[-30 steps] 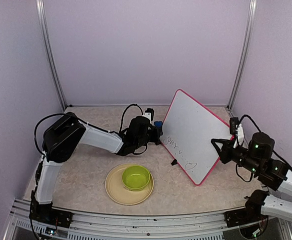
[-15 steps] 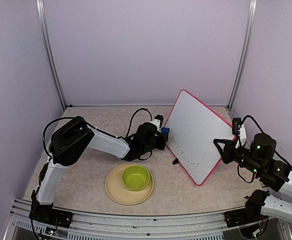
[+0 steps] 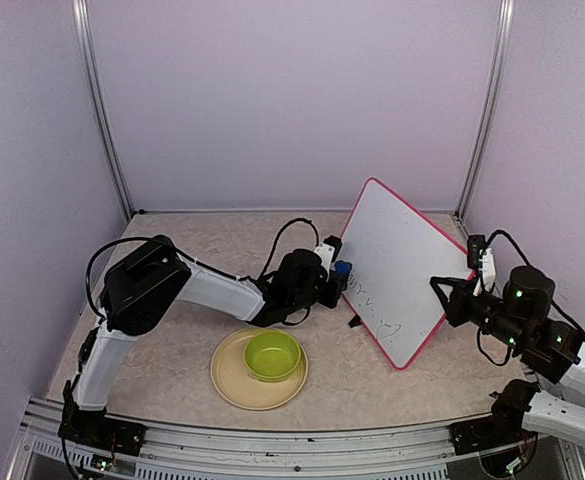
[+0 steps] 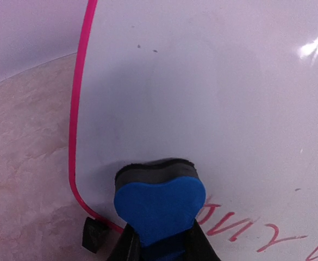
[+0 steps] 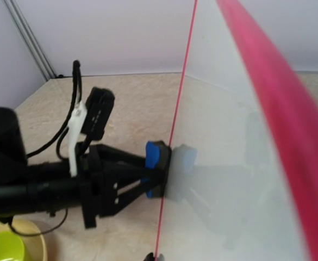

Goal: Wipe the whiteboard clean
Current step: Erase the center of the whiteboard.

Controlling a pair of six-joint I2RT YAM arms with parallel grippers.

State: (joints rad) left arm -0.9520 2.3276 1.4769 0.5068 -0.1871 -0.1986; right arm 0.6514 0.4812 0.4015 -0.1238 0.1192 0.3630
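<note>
One pink-framed whiteboard (image 3: 402, 255), seemingly red-scribbled.

Down front, a tan plate (image 3: 230, 378) lies flat on the marbled desk (image 3: 172, 330), a lime-green bowl (image 3: 272, 355) upright on it, just right of centre; lilac walls (image 3: 292, 100) behind

A whiteboard (image 3: 397, 262) with a pink frame stands tilted on the bench (image 3: 165, 228), with handwriting (image 3: 374, 313) along its lower left part. The left claw (image 3: 339, 277) holds a blue eraser (image 3: 343, 270) against the board's left edge. The right claw (image 3: 444, 297) grips the right edge. Near the front, a green bowl (image 3: 272, 355) sits on a tan plate (image 3: 229, 381).
</note>
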